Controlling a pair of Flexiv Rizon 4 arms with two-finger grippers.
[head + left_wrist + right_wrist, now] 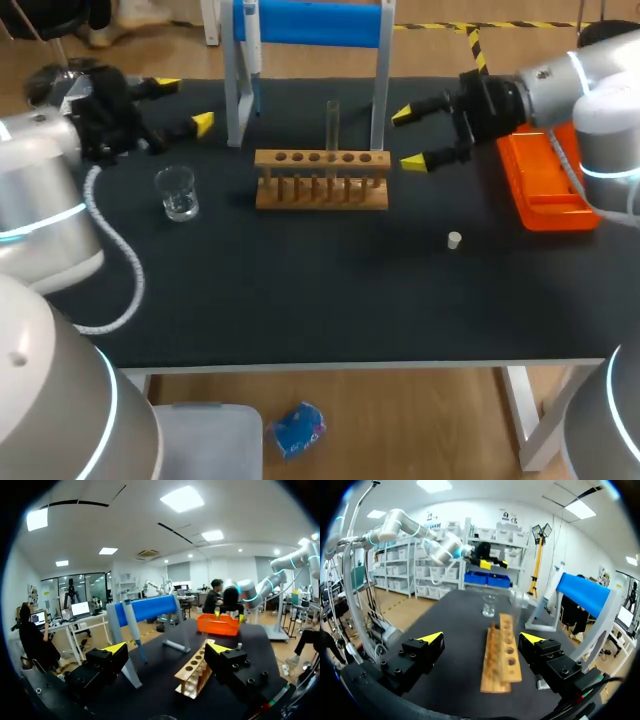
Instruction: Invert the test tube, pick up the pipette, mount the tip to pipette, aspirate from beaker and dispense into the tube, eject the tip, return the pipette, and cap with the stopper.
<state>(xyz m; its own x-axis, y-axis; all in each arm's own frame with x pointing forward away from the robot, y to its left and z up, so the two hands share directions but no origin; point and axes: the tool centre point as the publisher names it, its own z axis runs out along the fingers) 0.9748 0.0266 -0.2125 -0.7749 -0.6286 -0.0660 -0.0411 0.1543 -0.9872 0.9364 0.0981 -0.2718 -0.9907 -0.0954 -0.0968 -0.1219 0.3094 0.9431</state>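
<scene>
Left gripper (184,104) and right gripper (408,138) wide, empty; clear glass test tube (332,125) racked upright; grey pipette (132,625) unpicked, white stopper (454,239) unfitted.

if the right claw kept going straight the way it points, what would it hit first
Most likely the wooden rack, which lies straight ahead of the open right claw, or the test tube standing in it. The claw's height above them is unclear.

rack (321,192): bare wood | beaker (178,193): clear glass | tabletop (300,290): matt black | tray (553,222): glossy orange plastic
</scene>
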